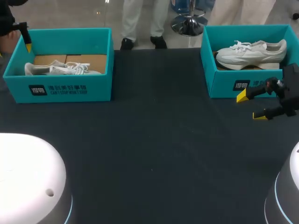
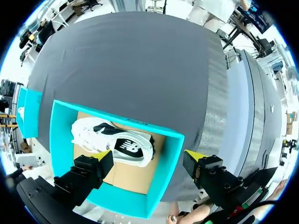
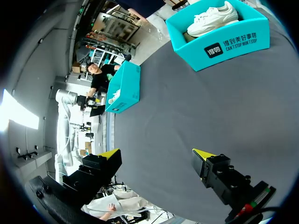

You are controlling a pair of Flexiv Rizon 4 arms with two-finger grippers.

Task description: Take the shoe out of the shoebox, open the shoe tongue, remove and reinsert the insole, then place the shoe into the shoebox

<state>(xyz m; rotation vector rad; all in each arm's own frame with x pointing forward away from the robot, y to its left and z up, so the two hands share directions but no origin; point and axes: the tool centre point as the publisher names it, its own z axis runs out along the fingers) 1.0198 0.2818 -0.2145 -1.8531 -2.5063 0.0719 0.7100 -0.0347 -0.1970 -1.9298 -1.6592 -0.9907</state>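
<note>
Two teal shoeboxes stand at the table's far side. The left shoebox (image 1: 70,88) (image 2: 60,140) holds a white shoe (image 1: 60,69) lying on its side; the left wrist view shows that shoe (image 2: 112,142) with a black side panel. My left gripper (image 1: 27,43) (image 2: 148,156) hangs open above the box's far left corner, holding nothing. The right shoebox (image 1: 224,86) (image 3: 233,42) holds an upright white shoe (image 1: 252,53) (image 3: 212,16). In front of it my right gripper (image 1: 251,106) (image 3: 156,154) is open and empty, fingers pointing left.
Dark tabletop (image 1: 154,154) spreads between and in front of the boxes. The left shoebox (image 3: 124,86) shows far ahead of my right gripper. The right shoebox (image 2: 27,112) shows far off in the left wrist view. White arm bases (image 1: 28,177) fill the near corners.
</note>
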